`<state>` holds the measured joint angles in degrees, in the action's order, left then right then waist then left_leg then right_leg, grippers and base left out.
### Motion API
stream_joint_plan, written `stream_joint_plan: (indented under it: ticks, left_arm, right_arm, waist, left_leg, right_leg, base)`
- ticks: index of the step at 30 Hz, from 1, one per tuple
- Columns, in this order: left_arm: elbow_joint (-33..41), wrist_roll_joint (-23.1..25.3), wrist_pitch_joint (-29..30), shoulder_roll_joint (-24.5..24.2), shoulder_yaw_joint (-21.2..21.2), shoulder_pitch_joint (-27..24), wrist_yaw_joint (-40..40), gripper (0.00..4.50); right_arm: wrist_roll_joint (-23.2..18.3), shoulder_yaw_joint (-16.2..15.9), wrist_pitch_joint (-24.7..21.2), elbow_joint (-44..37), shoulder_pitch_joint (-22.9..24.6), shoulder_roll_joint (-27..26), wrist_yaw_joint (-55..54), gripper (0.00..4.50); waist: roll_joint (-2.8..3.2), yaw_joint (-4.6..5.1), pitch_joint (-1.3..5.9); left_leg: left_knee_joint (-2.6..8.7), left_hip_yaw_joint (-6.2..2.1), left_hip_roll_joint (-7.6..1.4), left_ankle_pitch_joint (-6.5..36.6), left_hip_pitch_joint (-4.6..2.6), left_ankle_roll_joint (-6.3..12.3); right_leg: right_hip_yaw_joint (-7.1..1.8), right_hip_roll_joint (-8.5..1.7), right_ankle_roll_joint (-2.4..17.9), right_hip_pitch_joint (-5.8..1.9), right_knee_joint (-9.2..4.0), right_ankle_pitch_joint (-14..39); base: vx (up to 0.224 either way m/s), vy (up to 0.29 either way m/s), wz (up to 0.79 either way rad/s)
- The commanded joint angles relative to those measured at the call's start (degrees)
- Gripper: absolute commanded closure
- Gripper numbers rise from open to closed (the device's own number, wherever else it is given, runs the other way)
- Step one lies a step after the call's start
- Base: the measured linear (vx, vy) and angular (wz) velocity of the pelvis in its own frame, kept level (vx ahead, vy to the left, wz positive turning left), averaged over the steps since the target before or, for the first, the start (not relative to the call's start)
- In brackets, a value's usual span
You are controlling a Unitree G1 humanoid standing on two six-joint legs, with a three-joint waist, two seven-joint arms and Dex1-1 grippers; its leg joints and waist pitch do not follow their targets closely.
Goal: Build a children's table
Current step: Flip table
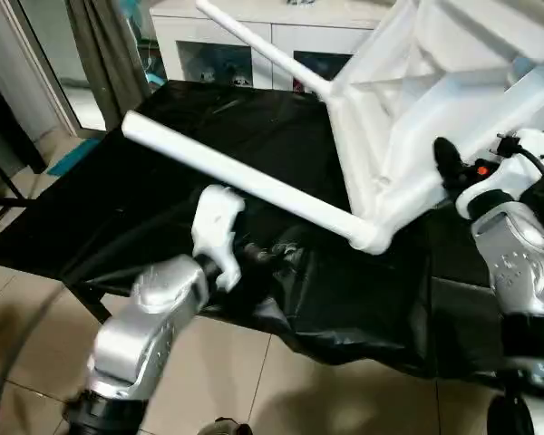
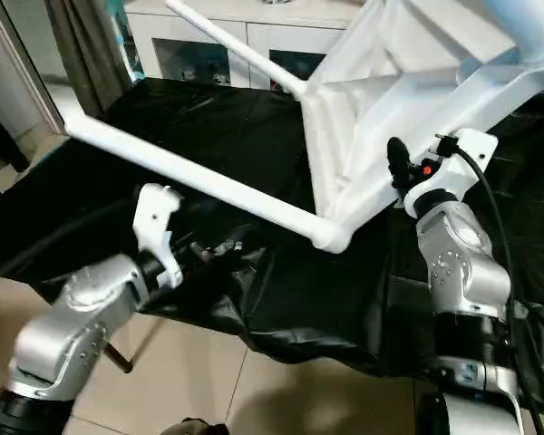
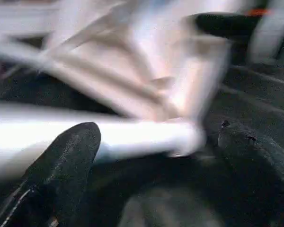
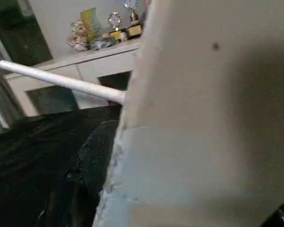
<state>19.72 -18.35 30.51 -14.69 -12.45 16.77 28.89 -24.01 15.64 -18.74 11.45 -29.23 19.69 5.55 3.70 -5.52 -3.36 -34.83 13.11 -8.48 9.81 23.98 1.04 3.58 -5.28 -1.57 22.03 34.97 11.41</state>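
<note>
Left forearm: silver metal forearm point(image 1: 150, 331) low at the robot's left, nearest the head camera.
Left gripper: left gripper point(image 3: 151, 156) with two black fingers, spread wide, nothing between them; in its wrist view one finger point(image 3: 61, 161) sits under the near leg, the other off to the side, neither seen touching.
Near leg: long round white plastic tube leg point(image 1: 245, 186), long axis running from upper left down to a corner socket point(image 1: 374, 237) at the right; it lies just above and beyond the left gripper.
Far leg: second white tube leg point(image 1: 258, 50), seated in the far corner, slanting up and left.
Table top: white rectangular plastic top with ribbed underside point(image 1: 426, 100), tipped up on edge, underside facing the robot.
Right gripper: right gripper point(image 1: 449, 168) closed on the top's edge; one black finger point(image 1: 446, 156) shows against the rib.
Nearer arm: left, for the near leg; the right is taken up holding the top, as I judge.
Surface: black sheet-covered table point(image 1: 145, 217), wrinkled at the front edge.
Room: white glass-door cabinet point(image 1: 236, 50) behind; tiled floor point(image 1: 281, 390) below.
</note>
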Motion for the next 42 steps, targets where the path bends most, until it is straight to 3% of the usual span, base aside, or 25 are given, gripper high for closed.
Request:
stream_joint_plan:
  ticks: [1, 3, 4, 5, 9, 13, 16, 19, 21, 22, 23, 24, 25, 26, 28, 30, 33, 34, 37, 38, 39, 41, 42]
  left_arm:
    - [4.87, -1.08, 1.67, -0.82, -2.27, 1.80, 3.11, 0.00]
    - [6.49, -1.35, 2.08, -1.14, -3.03, 2.76, 3.70, 0.00]
    - [7.05, -1.45, 2.15, -1.22, -3.30, 3.30, 3.90, 0.00]
    - [7.66, -1.52, 2.18, -1.29, -3.59, 4.00, 4.13, 0.00]
    - [7.39, -0.01, 1.60, -1.20, -3.73, 5.40, 3.03, 0.00]
    - [4.28, 6.13, -1.77, -1.52, -3.70, 8.72, 0.00, 0.00]
    - [3.41, 8.63, -3.26, -2.76, -4.29, 10.02, -0.33, 0.00]
    - [2.87, 9.90, -4.01, -3.39, -4.50, 10.87, -0.60, 0.00]
    - [0.84, 14.63, -8.24, -5.02, -4.61, 14.87, -2.00, 0.00]
    - [0.84, 14.63, -8.24, -5.02, -4.61, 14.87, -2.00, 0.00]
    - [0.31, 15.93, -9.62, -5.53, -4.77, 15.98, -2.06, 0.00]
    - [-0.10, 16.88, -10.43, -5.94, -4.96, 16.56, -2.14, 0.00]
    - [-0.78, 18.48, -11.82, -6.64, -5.29, 17.54, -2.28, 0.00]
    - [-3.21, 23.52, -16.14, -8.86, -6.15, 20.36, -3.31, 0.00]
    - [-3.21, 23.52, -16.14, -8.86, -6.15, 20.36, -3.31, 0.00]
    - [-6.89, 28.20, -21.79, -10.90, -5.84, 23.89, -5.77, 0.00]
    - [-8.16, 29.73, -23.66, -11.58, -5.70, 24.99, -6.76, 0.00]
    - [-11.35, 32.47, -28.31, -13.27, -4.96, 27.29, -8.37, 0.00]
    - [-13.73, 33.87, -32.44, -14.44, -4.20, 28.55, -9.29, 0.00]
    - [-14.50, 34.22, -34.00, -14.78, -3.97, 28.85, -9.62, 0.00]
    - [-16.24, 36.64, -38.44, -15.97, -3.69, 29.83, -12.34, 0.00]
    - [-16.71, 37.32, -39.78, -16.22, -3.54, 30.11, -13.20, 0.00]
    - [-17.50, 38.13, -42.93, -16.36, -2.81, 30.77, -15.31, 0.00]
  right_arm:
    - [6.38, -1.41, -1.86, -1.30, 2.24, 2.08, -3.55, 2.41]
    - [6.73, -1.72, -2.53, -2.42, 2.62, 2.02, -4.68, 2.41]
    - [7.08, -1.99, -2.99, -2.93, 2.71, 2.09, -5.01, 2.42]
    - [7.94, -2.54, -3.41, -3.58, 2.84, 2.35, -5.31, 2.42]
    - [9.47, -3.63, -4.75, -5.23, 3.38, 2.80, -5.86, 2.43]
    - [13.20, -5.94, -7.14, -7.24, 4.19, 4.71, -7.10, 2.43]
    - [14.49, -6.69, -8.07, -8.13, 4.32, 5.42, -7.45, 2.45]
    - [14.87, -6.88, -8.65, -8.56, 4.27, 5.65, -7.70, 2.47]
    - [17.50, -8.09, -10.24, -8.79, 4.13, 7.07, -8.00, 2.48]
    - [17.50, -8.09, -10.24, -8.79, 4.13, 7.07, -8.00, 2.49]
    - [18.42, -8.66, -10.38, -8.37, 4.10, 7.58, -8.05, 2.49]
    - [18.52, -8.92, -9.98, -8.03, 4.14, 7.73, -7.62, 2.14]
    - [18.68, -9.36, -9.30, -7.45, 4.21, 8.00, -6.88, 1.93]
    - [18.57, -10.13, -6.48, -5.55, 4.39, 8.25, -4.37, 1.93]
    - [18.57, -10.13, -6.48, -5.55, 4.39, 8.25, -4.37, 1.72]
    - [19.59, -10.70, -2.09, -3.32, 4.32, 8.36, -3.36, 1.51]
    - [20.02, -10.87, -0.73, -2.69, 4.24, 8.33, -3.33, 1.43]
    - [21.11, -11.08, 5.25, -2.90, 5.49, 7.82, -3.57, 1.43]
    - [21.93, -10.84, 10.45, -3.83, 7.70, 6.96, -4.63, 1.43]
    - [22.21, -10.67, 12.01, -4.12, 8.66, 6.58, -5.15, 1.43]
    - [21.24, -8.75, 17.59, -5.89, 11.52, 4.12, -6.28, 1.43]
    - [20.92, -8.11, 19.24, -6.46, 12.26, 3.36, -6.55, 1.43]
    - [21.24, -7.91, 22.80, -8.09, 14.42, 2.65, -6.76, 1.43]
  waist:
    - [-1.26, 0.33, 3.54]
    - [-1.36, 0.42, 3.51]
    - [-0.93, 0.38, 3.58]
    - [-1.20, 0.56, 3.52]
    - [-1.29, 0.78, 3.40]
    - [-1.54, 0.96, 3.33]
    - [-1.39, 0.94, 3.32]
    - [-1.33, 0.97, 3.46]
    - [-1.39, 0.94, 3.53]
    - [-1.31, 0.89, 3.73]
    - [-1.28, 0.94, 3.68]
    - [-1.36, 0.93, 3.59]
    - [-1.25, 0.88, 3.75]
    - [-1.22, 0.89, 3.77]
    - [-1.30, 0.99, 3.79]
    - [-1.09, 0.92, 3.82]
    - [-1.23, 1.09, 4.08]
    - [-1.13, 1.09, 4.07]
    - [-0.67, 0.94, 4.22]
    - [-0.79, 0.89, 4.23]
    - [-0.22, 0.99, 4.13]
    - [-0.48, 0.99, 4.22]
    - [-0.39, 0.97, 4.27]
  left_leg:
    - [4.89, -3.07, -4.83, 13.17, -3.01, -1.74]
    - [4.91, -3.13, -4.78, 12.92, -2.77, -2.19]
    - [4.87, -3.21, -4.72, 12.78, -2.76, -2.37]
    - [4.92, -3.17, -4.72, 13.21, -2.79, -2.57]
    - [4.97, -3.23, -4.65, 14.97, -2.86, -3.20]
    - [5.06, -3.38, -4.69, 16.00, -2.94, -4.02]
    - [5.15, -3.54, -4.68, 16.29, -2.92, -4.26]
    - [5.11, -3.49, -4.75, 16.66, -3.26, -4.81]
    - [5.15, -3.58, -4.73, 16.30, -3.08, -4.67]
    - [5.00, -3.43, -4.72, 15.80, -3.40, -4.98]
    - [5.06, -3.52, -4.75, 15.69, -3.26, -5.06]
    - [5.09, -3.52, -4.71, 15.74, -3.17, -5.00]
    - [4.92, -3.49, -4.73, 15.34, -3.15, -4.92]
    - [4.92, -3.58, -4.63, 15.09, -2.84, -4.39]
    - [4.79, -3.54, -4.58, 15.47, -2.90, -4.34]
    - [4.70, -3.64, -4.66, 15.24, -2.81, -3.96]
    - [4.62, -3.70, -4.66, 13.00, -2.58, -3.44]
    - [4.56, -3.70, -4.69, 12.35, -2.49, -3.02]
    - [4.21, -3.57, -4.56, 10.12, -2.36, -1.56]
    - [4.07, -3.46, -4.56, 9.93, -2.39, -0.98]
    - [4.19, -3.57, -4.53, 10.37, -2.28, -0.60]
    - [4.31, -3.71, -4.68, 11.44, -2.35, -0.29]
    - [4.34, -3.81, -4.75, 10.86, -2.38, -0.05]
  right_leg:
    - [-2.87, -3.86, 8.08, -0.23, -4.73, 15.07]
    - [-2.83, -3.84, 8.12, -0.54, -4.58, 14.84]
    - [-2.82, -3.84, 8.06, -0.54, -4.45, 14.48]
    - [-2.81, -3.67, 7.88, -0.54, -4.54, 14.41]
    - [-2.88, -3.68, 7.38, -0.57, -4.79, 16.08]
    - [-2.91, -3.64, 6.71, -0.59, -4.94, 16.87]
    - [-2.91, -3.69, 6.49, -0.60, -4.99, 17.33]
    - [-2.97, -3.70, 6.87, -0.43, -4.78, 15.81]
    - [-2.95, -3.53, 7.07, -0.55, -4.77, 14.81]
    - [-3.01, -3.59, 7.26, -0.47, -4.48, 13.54]
    - [-2.97, -3.62, 7.51, -0.62, -4.42, 13.04]
    - [-2.93, -3.61, 7.59, -0.67, -4.55, 13.16]
    - [-2.99, -3.83, 8.13, -0.76, -4.40, 12.11]
    - [-2.89, -3.85, 8.12, -0.96, -4.40, 11.77]
    - [-2.93, -3.92, 7.90, -0.97, -4.40, 12.63]
    - [-2.89, -4.05, 8.66, -0.93, -4.53, 12.65]
    - [-2.70, -3.90, 9.84, -1.38, -3.79, 8.57]
    - [-2.70, -3.96, 10.20, -1.39, -3.74, 7.64]
    - [-2.62, -3.89, 10.93, -1.40, -3.31, 3.93]
    - [-2.66, -3.86, 10.91, -1.30, -3.45, 3.37]
    - [-2.62, -3.80, 11.15, -1.32, -3.39, 2.83]
    - [-2.58, -3.85, 10.90, -1.41, -3.30, 2.55]
    - [-2.47, -3.81, 11.59, -1.55, -3.13, 1.89]
  base:
    - [0.000, 0.000, 0.00]
    - [0.000, 0.000, 0.00]
    - [0.000, 0.000, 0.00]
    - [0.000, 0.000, 0.00]
    - [0.000, 0.000, 0.00]
    - [0.000, 0.000, 0.00]
    - [0.000, 0.000, 0.00]
    - [0.000, 0.000, 0.00]
    - [0.000, 0.000, 0.00]
    - [0.000, 0.000, 0.00]
    - [0.000, 0.000, 0.00]
    - [0.000, 0.000, 0.00]
    - [0.000, 0.000, 0.00]
    - [0.000, 0.000, 0.00]
    - [0.000, 0.000, 0.00]
    - [0.000, 0.000, 0.00]
    - [0.000, 0.000, 0.00]
    - [0.000, 0.000, 0.00]
    - [0.000, 0.000, 0.00]
    - [0.000, 0.000, 0.00]
    - [0.000, 0.000, 0.00]
    - [0.000, 0.000, 0.00]
    - [0.000, 0.000, 0.00]
